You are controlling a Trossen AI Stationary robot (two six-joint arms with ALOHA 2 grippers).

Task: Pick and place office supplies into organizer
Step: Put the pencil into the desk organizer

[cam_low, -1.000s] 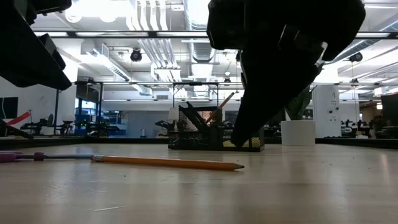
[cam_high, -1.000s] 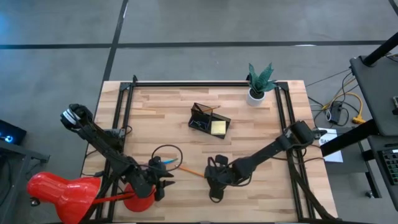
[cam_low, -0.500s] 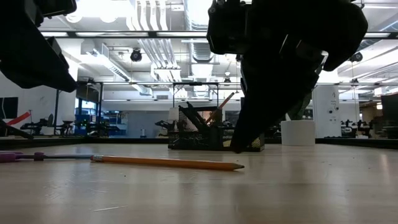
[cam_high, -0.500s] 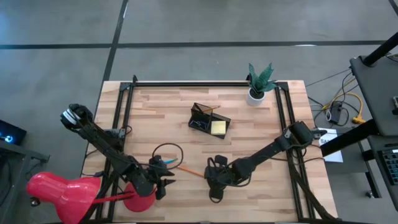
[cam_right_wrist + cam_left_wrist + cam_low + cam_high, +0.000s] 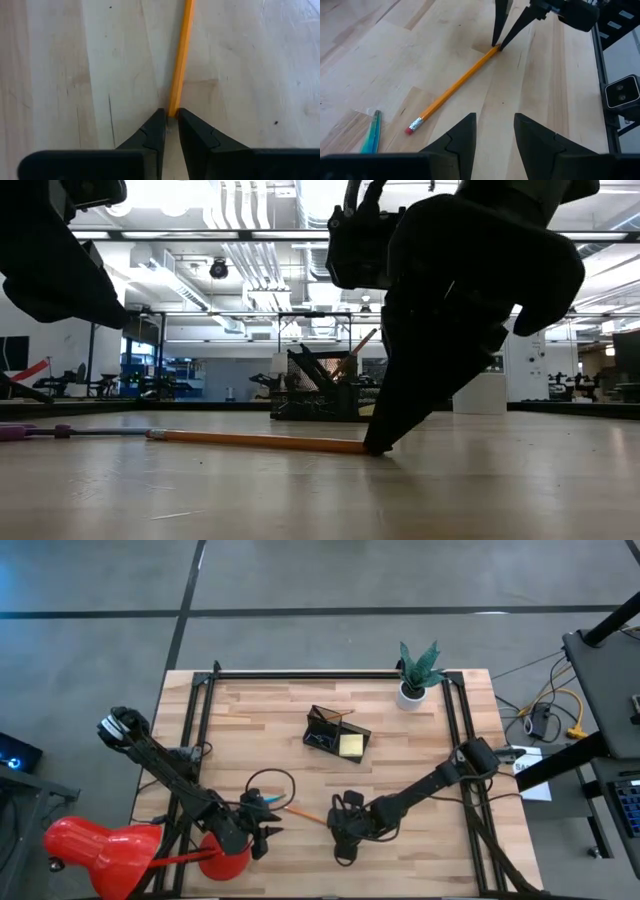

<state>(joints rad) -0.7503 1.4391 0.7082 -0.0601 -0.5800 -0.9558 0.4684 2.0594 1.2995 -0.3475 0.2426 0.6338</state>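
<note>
**Right claw pinches the pencil's tip end on the table**

Look at your right claw [image 5: 170,121] first: its two fingers stand narrow, closed in on the pointed end of the orange pencil [image 5: 181,55], which runs straight away from the fingertips toward 12 o'clock in the right wrist view. From the table-level camera you see the same claw [image 5: 376,446] touching down on the wood exactly where the pencil [image 5: 255,441] ends, the pencil lying flat and stretching off toward 9 o'clock from it.

From above, the pencil [image 5: 305,813] lies on the wooden table [image 5: 400,740] between your two claws. The right claw [image 5: 338,827] sits at its 4 o'clock end; the left claw [image 5: 262,830] waits near its other end, at about 8 o'clock from the eraser. The left wrist camera shows that claw [image 5: 495,131] with its fingers apart and nothing between them, above the table just short of the pencil's eraser end [image 5: 410,130]. Blue-green scissor blades [image 5: 371,132] lie beside that eraser.

The mesh organizer [image 5: 337,732] stands well apart, at 12 o'clock from the right claw, with a yellow sticky pad [image 5: 350,744] in its lower tray. A potted plant [image 5: 415,672] stands beyond it at 1 o'clock, and a red lamp [image 5: 120,845] sits at the table's near left corner.
</note>
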